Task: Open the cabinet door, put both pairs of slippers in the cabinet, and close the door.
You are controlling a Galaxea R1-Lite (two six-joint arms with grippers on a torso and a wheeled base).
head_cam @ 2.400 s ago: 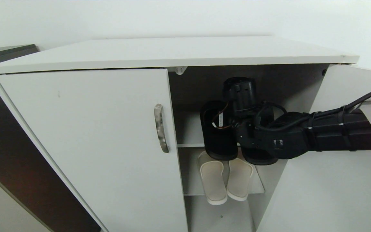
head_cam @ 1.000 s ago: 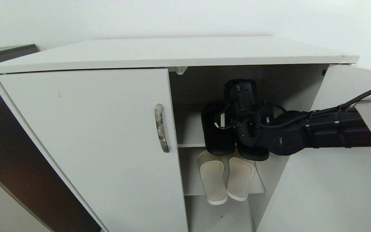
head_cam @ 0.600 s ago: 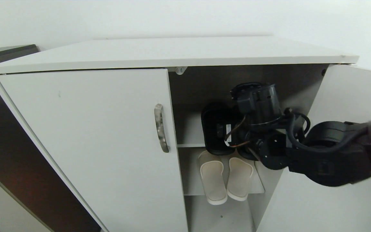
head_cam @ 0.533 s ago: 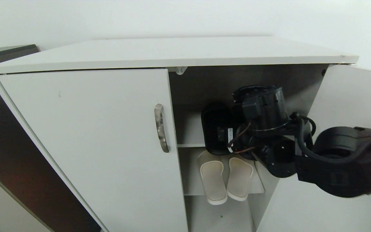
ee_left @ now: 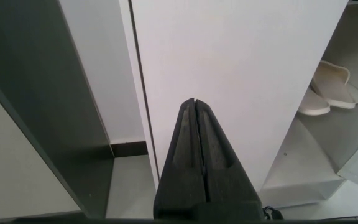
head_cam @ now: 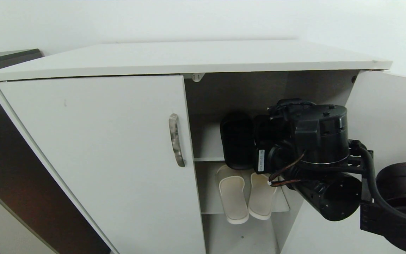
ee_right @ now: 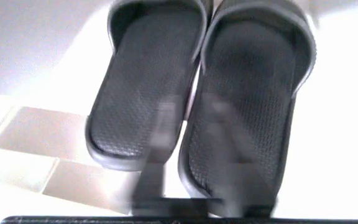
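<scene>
The white cabinet (head_cam: 189, 56) has its left door (head_cam: 93, 148) shut and its right door (head_cam: 389, 106) swung open. A pair of black slippers (head_cam: 237, 141) lies side by side on the upper shelf, heels outward, and fills the right wrist view (ee_right: 145, 81). A pair of white slippers (head_cam: 232, 197) lies on the shelf below. My right arm (head_cam: 319, 141) hovers just outside the opening, in front of the right black slipper. My right gripper (ee_right: 191, 143) is nearly shut, a short way back from the heels and holding nothing. My left gripper (ee_left: 194, 149) is shut and empty, facing the shut left door.
A metal handle (head_cam: 176, 140) sits on the left door's inner edge. A dark panel (head_cam: 12, 148) stands to the cabinet's left. The bottom compartment (head_cam: 241, 236) lies under the white slippers (ee_left: 331, 87). A white wall rises behind.
My right arm set the black slippers deeper on the upper shelf, let go of them and drew back out of the cabinet toward the camera. The doors and white slippers stayed put.
</scene>
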